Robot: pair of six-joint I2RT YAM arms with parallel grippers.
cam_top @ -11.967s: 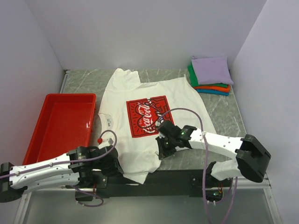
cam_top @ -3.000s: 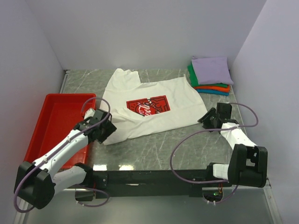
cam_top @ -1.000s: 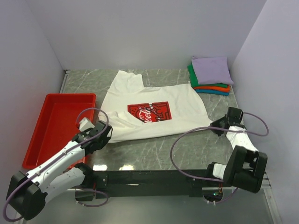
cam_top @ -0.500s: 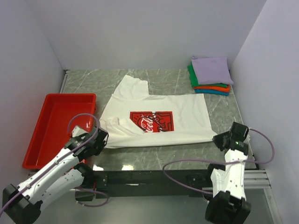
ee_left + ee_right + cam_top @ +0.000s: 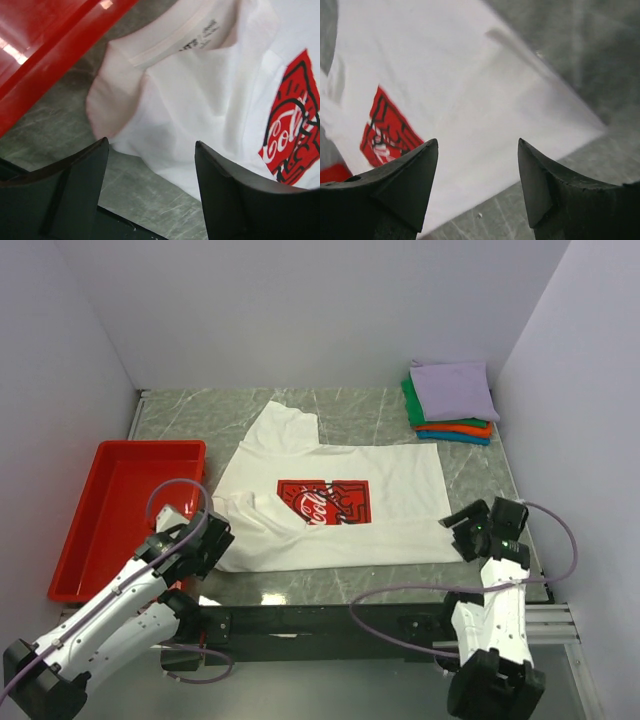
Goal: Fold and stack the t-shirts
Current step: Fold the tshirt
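Pale walls box in a grey marbled tabletop (image 5: 370,415). The biggest thing on it is the large white cotton t-shirt (image 5: 400,510), spread just right of the red plastic tray (image 5: 150,444) with its neck end toward the tray. Far across from the tray, in the back corner, sits the stack of folded tees (image 5: 452,390), lavender on top of green, orange and teal. The left gripper (image 5: 203,538) hangs by the tray's near right corner, over the shirt's neck end. Its jaws are spread wide with the cloth's edge and bare tabletop showing below the gap. The right gripper (image 5: 462,533) is well away from the tray at the hem end, equally wide and empty. To my eye the danger is a shallow pinch: catching only the top layer would peel the fold open rather than carry it. A pull from the left could also drag the rumpled neck end along and set the crease crooked, or knock a finger on the tray's rim. The shirt looks doubled lengthwise, with one sleeve (image 5: 287,425) poking toward the back wall. The red print (image 5: 323,502) is cut short by the fold, and the collar label (image 5: 200,37) is half buried in bunched cloth nearest the tray.
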